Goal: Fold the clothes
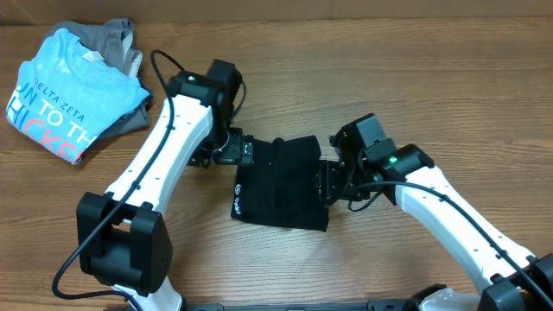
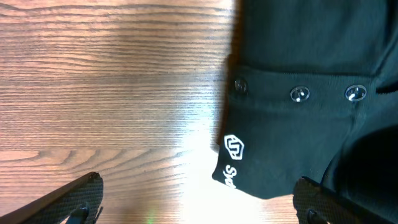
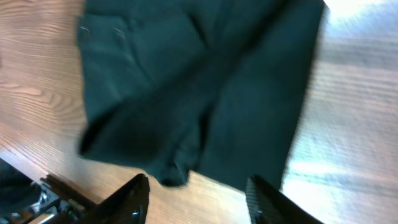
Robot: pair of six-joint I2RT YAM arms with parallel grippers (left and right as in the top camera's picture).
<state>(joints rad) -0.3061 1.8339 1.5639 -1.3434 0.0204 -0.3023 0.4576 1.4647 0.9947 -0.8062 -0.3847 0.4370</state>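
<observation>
One wood-grain counter [image 1: 415, 78] carries everything, smooth, brown. Left arm [image 1: 164, 147] and right arm [image 1: 449, 207], white shells with black joints, reach in from the near edge and meet at the middle. A black cable [image 1: 160, 60] loops off the left arm.

The black garment [image 1: 281, 186] lies flat at counter centre, folded to a rough rectangle, soft matte fabric, between the two arms. A light blue T-shirt [image 1: 69, 95] with white and pink lettering sits folded at the far left corner, well apart. A grey garment [image 1: 112, 36] is bunched under and behind it, touching. Nothing lies on the black fabric.

Left end effector [image 2: 199, 199]: fingers spread wide, gripping nothing, at the garment's left edge, a cloth corner below the gap. Right end effector [image 3: 199, 202]: fingers apart too, nothing pinched, over the right edge; this view is blurred.

Only the left wrist view shows three round metal snaps [image 2: 300, 94] in a row along a seam. A white logo [image 2: 234, 147] is printed near the corner, a tiny speck overhead.
</observation>
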